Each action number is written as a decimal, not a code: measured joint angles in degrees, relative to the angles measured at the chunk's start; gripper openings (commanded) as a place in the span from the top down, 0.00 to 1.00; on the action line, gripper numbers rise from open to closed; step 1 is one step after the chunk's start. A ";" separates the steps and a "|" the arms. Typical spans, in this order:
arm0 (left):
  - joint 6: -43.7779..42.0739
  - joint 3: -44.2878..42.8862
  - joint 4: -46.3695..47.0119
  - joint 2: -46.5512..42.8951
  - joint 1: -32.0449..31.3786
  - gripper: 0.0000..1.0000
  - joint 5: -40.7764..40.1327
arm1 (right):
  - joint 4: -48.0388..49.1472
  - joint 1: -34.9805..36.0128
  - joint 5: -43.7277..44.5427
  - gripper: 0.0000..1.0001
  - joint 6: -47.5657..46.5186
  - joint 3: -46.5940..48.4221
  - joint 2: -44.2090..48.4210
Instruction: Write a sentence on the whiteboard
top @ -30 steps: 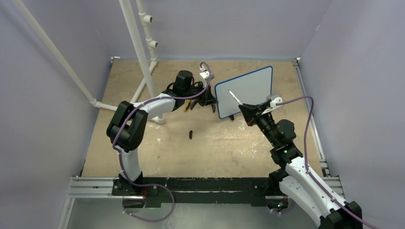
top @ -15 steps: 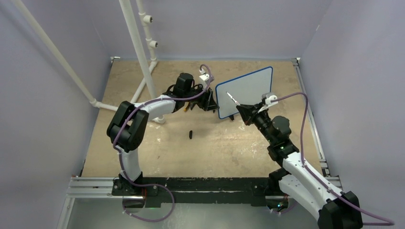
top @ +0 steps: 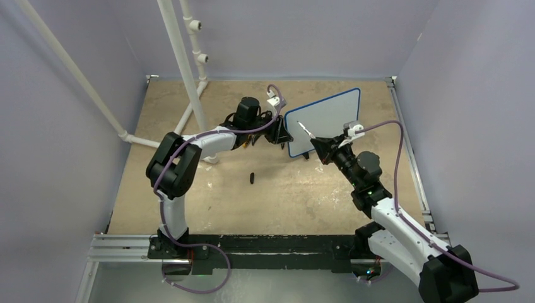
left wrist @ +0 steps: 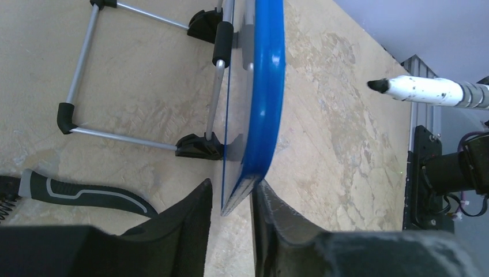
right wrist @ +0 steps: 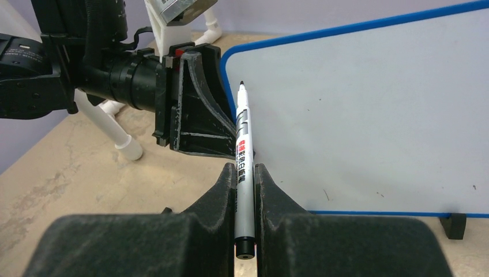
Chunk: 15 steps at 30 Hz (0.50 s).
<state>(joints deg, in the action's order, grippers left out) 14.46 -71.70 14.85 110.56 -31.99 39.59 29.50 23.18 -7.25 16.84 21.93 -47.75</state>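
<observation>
The whiteboard [top: 325,120] is standing blank at the far right of the table [top: 202,196]. The left gripper [left wrist: 230,193] is clamping its left edge, likely bracing it against pen pressure. The right gripper [right wrist: 245,173] is clenching a black-tipped marker [right wrist: 243,135], tip hovering just off the upper-left corner, where a first word would start.

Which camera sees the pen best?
The right wrist view: the pen fills it, tip to end, clamped in the right gripper. The left wrist view shows just its tip half; the top view shows it tiny.
</observation>
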 measured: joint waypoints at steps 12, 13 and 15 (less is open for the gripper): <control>-1.68 -0.09 -0.02 0.66 -0.31 1.00 -0.79 | 2.60 0.00 0.17 1.00 -0.26 0.68 -4.07; -2.08 -0.11 -0.13 0.66 -0.31 1.00 -0.83 | 2.86 0.00 0.20 1.00 -0.37 0.85 -4.44; -2.64 -0.20 -0.33 0.66 -0.31 1.00 -0.87 | 3.23 0.00 0.20 1.00 -0.44 1.20 -5.16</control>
<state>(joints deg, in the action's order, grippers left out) 11.81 -71.90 14.52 111.22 -32.29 38.72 32.73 23.18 -7.05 16.40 23.14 -52.90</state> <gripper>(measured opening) 0.049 0.104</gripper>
